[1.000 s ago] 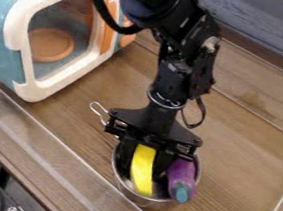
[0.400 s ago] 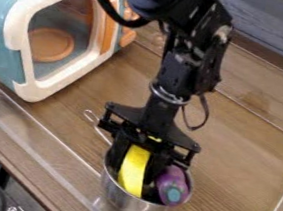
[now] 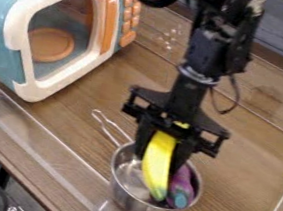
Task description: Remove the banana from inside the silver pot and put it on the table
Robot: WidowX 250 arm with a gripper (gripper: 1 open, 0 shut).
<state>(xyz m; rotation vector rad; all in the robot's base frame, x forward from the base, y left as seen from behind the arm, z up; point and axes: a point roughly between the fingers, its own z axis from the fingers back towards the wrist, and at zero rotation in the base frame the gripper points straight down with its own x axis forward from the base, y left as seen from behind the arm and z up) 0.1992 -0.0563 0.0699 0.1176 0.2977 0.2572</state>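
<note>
The black tool [image 3: 170, 130] has shut its fingers on the top end of the smooth, curved yellow banana [image 3: 158, 165]. The banana hangs down from it — nearly straight up and down, long side pointing at the pot. Its low end is still inside the round, shiny silver pot [image 3: 144, 209], next to the purple eggplant [image 3: 181, 186]. So the tool should go up first, I think, then sideways to the brown wooden bench [image 3: 230, 208] — or the banana may bump the rim.

The banana [image 3: 156, 165] rose (end effector [image 3: 171, 138] too).
</note>
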